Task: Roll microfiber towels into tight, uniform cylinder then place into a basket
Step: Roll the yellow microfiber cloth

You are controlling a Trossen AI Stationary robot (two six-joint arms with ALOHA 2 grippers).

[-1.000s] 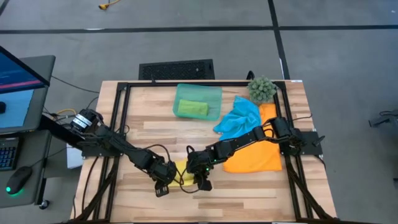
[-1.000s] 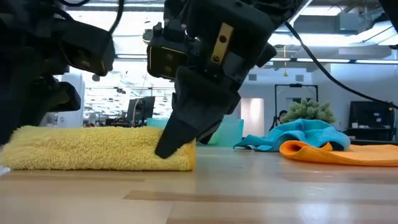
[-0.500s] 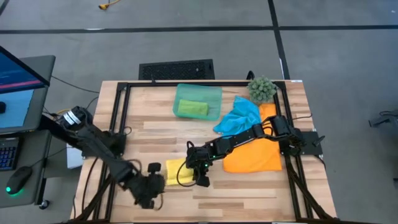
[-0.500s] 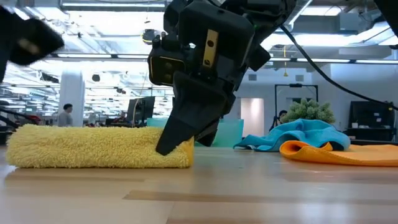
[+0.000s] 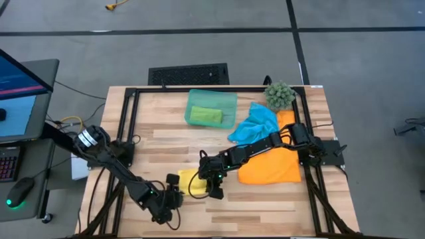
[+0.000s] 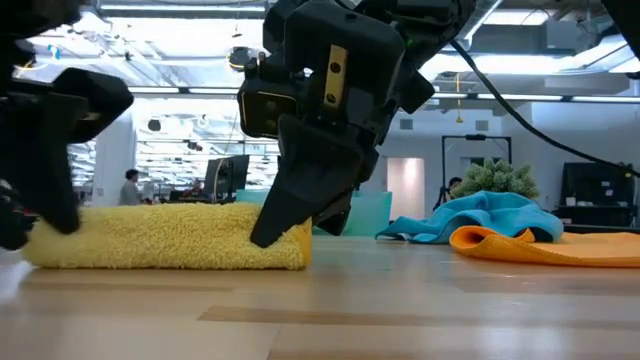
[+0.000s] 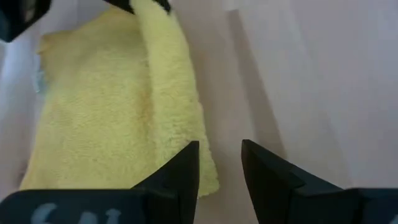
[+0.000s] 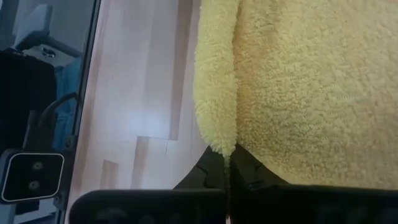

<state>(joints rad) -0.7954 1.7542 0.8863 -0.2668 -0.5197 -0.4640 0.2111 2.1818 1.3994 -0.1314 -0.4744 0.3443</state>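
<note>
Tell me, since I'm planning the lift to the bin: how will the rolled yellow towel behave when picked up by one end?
The yellow towel will probably sag, since its plush pile looks soft. It may unroll too: the right gripper pinches only one edge fold. It looks light, so lifting should be easy.

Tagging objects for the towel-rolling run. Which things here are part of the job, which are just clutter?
Job:
yellow towel, pinched by right gripper
green towel in basket
blue towel
orange towel
left gripper, open beside yellow towel

Clutter:
spiky plant ball
</note>
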